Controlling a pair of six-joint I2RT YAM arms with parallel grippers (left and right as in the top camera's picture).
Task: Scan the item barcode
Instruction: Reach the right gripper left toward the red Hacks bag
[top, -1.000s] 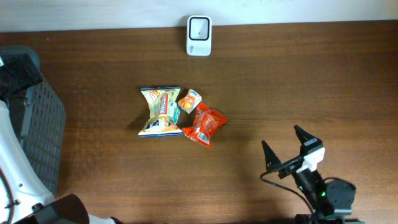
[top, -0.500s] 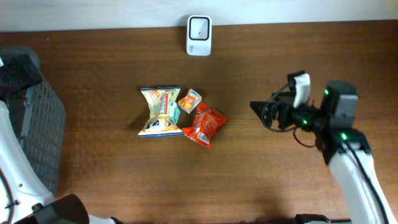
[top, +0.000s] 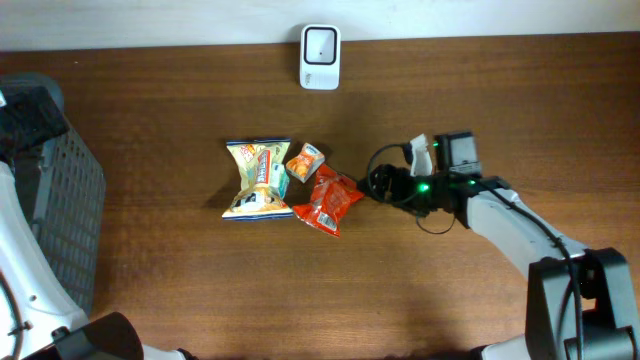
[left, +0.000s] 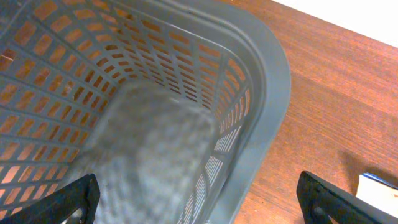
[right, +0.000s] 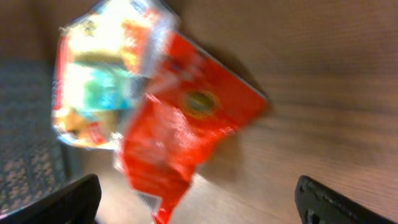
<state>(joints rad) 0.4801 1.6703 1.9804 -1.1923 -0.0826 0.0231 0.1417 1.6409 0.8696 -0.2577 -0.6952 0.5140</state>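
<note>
Three snack packets lie together mid-table: a yellow and teal packet (top: 258, 180), a small orange packet (top: 305, 161) and a red packet (top: 328, 200). A white scanner (top: 320, 43) stands at the far edge. My right gripper (top: 373, 186) is open just right of the red packet, pointing at it and holding nothing. In the right wrist view the red packet (right: 186, 118) fills the middle, blurred, ahead of the open right gripper (right: 202, 205), with the yellow packet (right: 102, 81) behind it. My left gripper (left: 202, 202) is open and empty over the grey basket (left: 261, 81).
The grey slotted basket (top: 70, 210) sits at the table's left edge under the left arm. Bare brown tabletop (top: 480, 110) lies between the packets and the scanner and to the right.
My right arm has swung from the near right corner up and left across the table, ending beside the red packet. Its jaws stayed open. The left arm and the packets have not moved.
</note>
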